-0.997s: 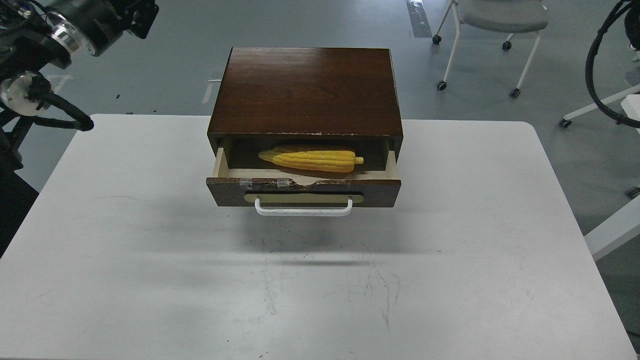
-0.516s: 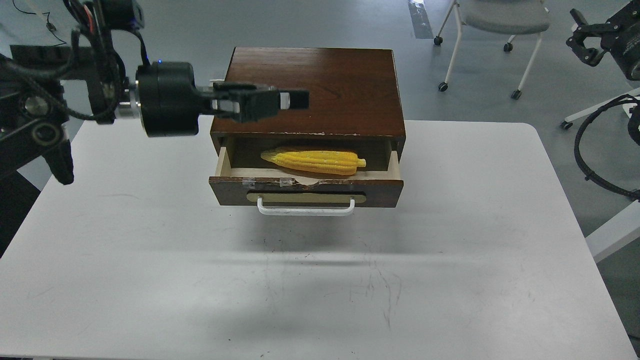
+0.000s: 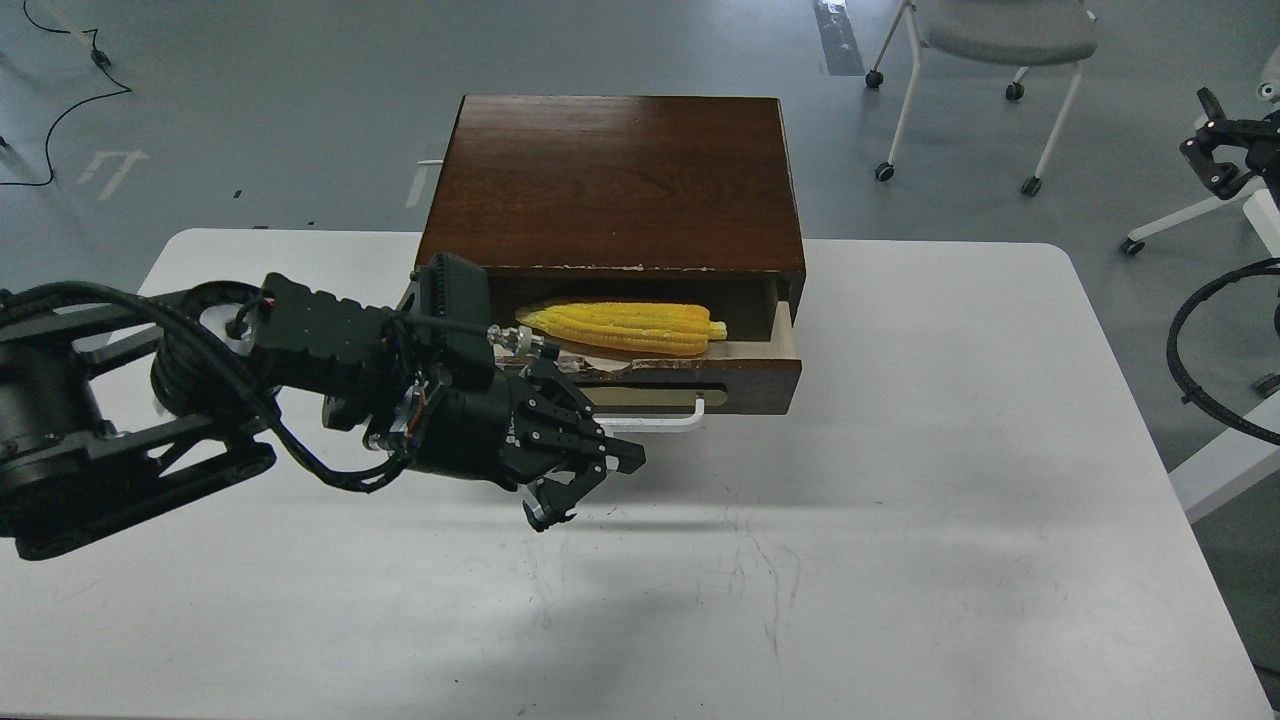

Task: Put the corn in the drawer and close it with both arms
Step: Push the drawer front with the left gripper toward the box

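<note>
The yellow corn (image 3: pixel 625 328) lies across the inside of the open drawer (image 3: pixel 745 372), which sticks out a short way from the dark brown cabinet (image 3: pixel 615 180). My left gripper (image 3: pixel 590 490) is open and empty, low over the table just in front of the drawer's left half. It covers the left end of the white handle (image 3: pixel 668 421). My right gripper (image 3: pixel 1222 150) is high at the far right edge, away from the table. It is seen small and dark, but it is open.
The cabinet stands at the back middle of a white table (image 3: pixel 900 560). A chair on castors (image 3: pixel 985 60) stands on the grey floor behind. A white frame leg (image 3: pixel 1225 465) sits off the table's right edge.
My left arm has swung down from above the cabinet's left front to in front of the drawer's left half. My right gripper has shifted right and down. Corn and drawer unchanged.
</note>
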